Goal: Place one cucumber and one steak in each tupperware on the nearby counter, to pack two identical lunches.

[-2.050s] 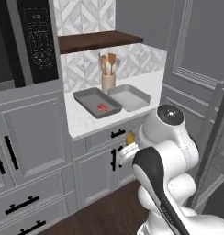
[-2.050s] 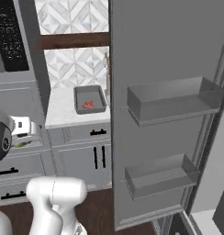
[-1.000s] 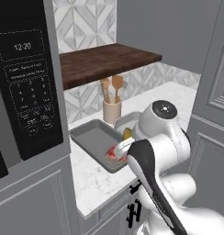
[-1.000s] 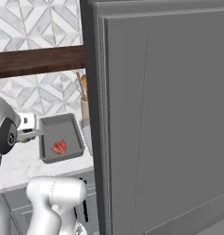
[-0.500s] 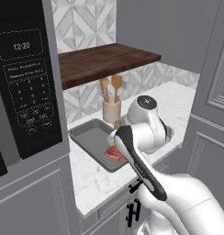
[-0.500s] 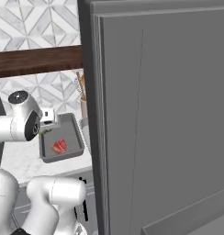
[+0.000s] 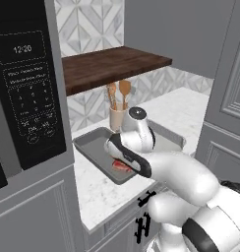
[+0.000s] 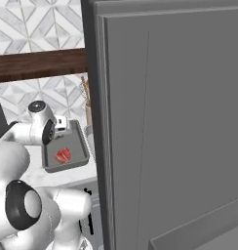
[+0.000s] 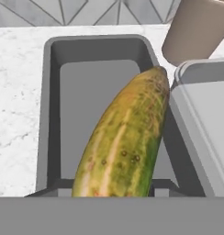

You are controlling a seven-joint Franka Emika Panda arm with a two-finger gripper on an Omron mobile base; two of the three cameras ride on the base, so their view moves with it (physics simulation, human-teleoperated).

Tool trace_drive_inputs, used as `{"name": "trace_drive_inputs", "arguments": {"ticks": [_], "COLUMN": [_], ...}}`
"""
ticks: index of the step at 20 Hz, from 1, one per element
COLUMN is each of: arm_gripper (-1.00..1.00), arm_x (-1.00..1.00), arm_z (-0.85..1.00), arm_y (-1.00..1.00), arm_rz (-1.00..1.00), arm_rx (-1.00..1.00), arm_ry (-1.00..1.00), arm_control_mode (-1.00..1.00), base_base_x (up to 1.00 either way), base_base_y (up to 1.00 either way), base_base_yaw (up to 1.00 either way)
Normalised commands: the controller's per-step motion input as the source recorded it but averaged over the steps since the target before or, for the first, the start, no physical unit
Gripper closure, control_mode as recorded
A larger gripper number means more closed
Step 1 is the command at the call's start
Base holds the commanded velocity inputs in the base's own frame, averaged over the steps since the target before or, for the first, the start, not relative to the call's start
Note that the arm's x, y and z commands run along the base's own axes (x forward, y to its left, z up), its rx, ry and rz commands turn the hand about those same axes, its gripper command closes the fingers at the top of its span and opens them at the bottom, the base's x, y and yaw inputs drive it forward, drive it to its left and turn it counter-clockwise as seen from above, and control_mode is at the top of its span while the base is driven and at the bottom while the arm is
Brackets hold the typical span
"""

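Tool clamped on a cucumber (image 9: 125,142) above the dark grey tupperware (image 9: 49,105); next, release beside the steak (image 7: 121,166) at 6 o'clock

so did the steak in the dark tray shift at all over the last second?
No. The steak lies in the same near part of the dark grey tupperware, judged against the tray's rim in the right base view.

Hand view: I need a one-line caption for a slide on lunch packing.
Held cucumber hangs over the dark grey tupperware, with the lighter grey tupperware and beige utensil cup alongside.
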Motion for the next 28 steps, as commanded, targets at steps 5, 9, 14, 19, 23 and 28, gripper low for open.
{"name": "trace_drive_inputs", "arguments": {"ticks": [5, 9, 14, 19, 23, 28], "arm_gripper": [1.0, -1.0, -1.0, -1.0, -1.0, -1.0], "arm_x": [1.0, 0.95, 0.32, -0.03, -0.84, -1.0], "arm_z": [-0.58, -0.62, 0.06, 0.89, 1.0, 0.93], "arm_y": [0.44, 0.45, 0.03, 0.01, -0.08, -0.33], "arm_rz": [-0.06, -0.04, -0.09, -0.17, -0.21, -0.22], "arm_rx": [0.0, 0.0, 0.01, 0.09, 0.18, 0.19], "arm_ry": [0.03, 0.11, 0.02, 0.03, 0.01, 0.0], "arm_control_mode": [-1.0, -1.0, -1.0, -1.0, -1.0, -1.0], "base_base_x": [0.0, 0.0, 0.0, 0.0, 0.0, 0.0], "base_base_y": [0.0, 0.0, 0.0, 0.0, 0.0, 0.0], "base_base_yaw": [0.0, 0.0, 0.0, 0.0, 0.0, 0.0]}}
